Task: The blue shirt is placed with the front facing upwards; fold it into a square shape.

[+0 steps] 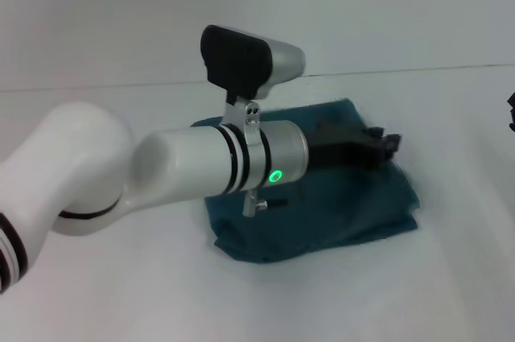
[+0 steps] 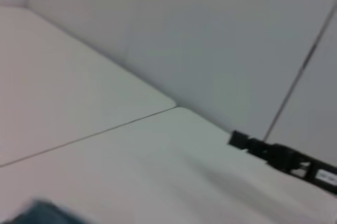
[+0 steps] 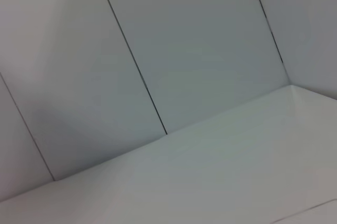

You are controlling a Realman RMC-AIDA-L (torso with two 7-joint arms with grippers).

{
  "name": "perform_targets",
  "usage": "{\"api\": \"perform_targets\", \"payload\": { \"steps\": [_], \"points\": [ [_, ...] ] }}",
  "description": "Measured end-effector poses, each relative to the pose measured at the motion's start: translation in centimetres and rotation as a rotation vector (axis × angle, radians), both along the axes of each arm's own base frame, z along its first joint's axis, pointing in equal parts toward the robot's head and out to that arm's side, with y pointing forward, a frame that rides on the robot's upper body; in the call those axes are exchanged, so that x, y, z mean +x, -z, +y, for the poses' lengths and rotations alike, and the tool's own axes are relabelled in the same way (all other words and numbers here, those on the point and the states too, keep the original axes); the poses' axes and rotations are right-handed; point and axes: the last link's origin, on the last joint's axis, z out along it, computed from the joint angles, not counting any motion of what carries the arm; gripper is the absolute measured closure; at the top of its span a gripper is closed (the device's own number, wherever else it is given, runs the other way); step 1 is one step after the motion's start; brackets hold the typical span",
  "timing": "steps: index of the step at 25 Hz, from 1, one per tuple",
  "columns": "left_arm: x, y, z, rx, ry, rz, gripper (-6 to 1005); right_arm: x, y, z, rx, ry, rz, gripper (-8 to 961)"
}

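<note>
The blue shirt [image 1: 322, 221] lies folded into a compact, roughly square bundle on the white table [image 1: 451, 294]. The left gripper [image 1: 385, 146] reaches across from the left and hovers well above the bundle's right edge. Its fingers are almost pressed together. Only a dark sliver of the right gripper [image 1: 511, 113] peeks in at the right edge.

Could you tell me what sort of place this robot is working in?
Probably a lab or test booth: a bare white table, plain panelled walls, and only the blue shirt, folded into a rough square under the left gripper.
</note>
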Motion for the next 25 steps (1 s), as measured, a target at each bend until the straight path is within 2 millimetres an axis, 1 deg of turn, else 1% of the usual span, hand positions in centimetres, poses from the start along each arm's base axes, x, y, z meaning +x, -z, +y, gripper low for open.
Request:
{"api": "perform_targets", "payload": {
  "steps": [2, 7, 13, 16, 17, 18, 20, 22, 25],
  "points": [
    [0.3, 0.0, -0.1, 0.000, 0.013, -0.008, 906, 0.0, 0.0, 0.0, -0.002, 0.003, 0.000, 873],
    [0.4, -0.5, -0.3, 0.021, 0.045, -0.022, 737, 0.1, 0.0, 0.0, 0.000, 0.003, 0.000, 870],
    [-1.4, -2.4, -0.1, 0.139, 0.116, -0.013, 476, -0.7, -0.6, -0.3, 0.013, -0.073, -0.006, 866],
    [-2.2, -4.4, -0.3, 0.216, 0.186, -0.024, 350, -1.5, -1.0, -0.3, -0.012, -0.148, -0.024, 864],
    [-2.4, -4.9, -0.4, 0.221, 0.203, -0.037, 308, -1.8, -1.3, -0.3, -0.033, -0.176, -0.032, 863],
    [-2.8, -5.8, -0.5, 0.228, 0.224, -0.057, 266, -2.1, -1.4, -0.3, -0.053, -0.199, -0.040, 863],
    [-3.5, -7.4, -0.7, 0.216, 0.260, -0.112, 231, -3.3, -2.0, -0.1, -0.139, -0.293, -0.096, 861],
    [-4.8, -9.4, -1.0, 0.211, 0.286, -0.168, 196, -4.7, -2.5, 0.1, -0.242, -0.379, -0.152, 860],
    [-7.0, -11.1, -0.9, 0.193, 0.269, -0.171, 143, -7.1, -2.9, 0.1, -0.447, -0.489, -0.239, 858]
  ]
}}
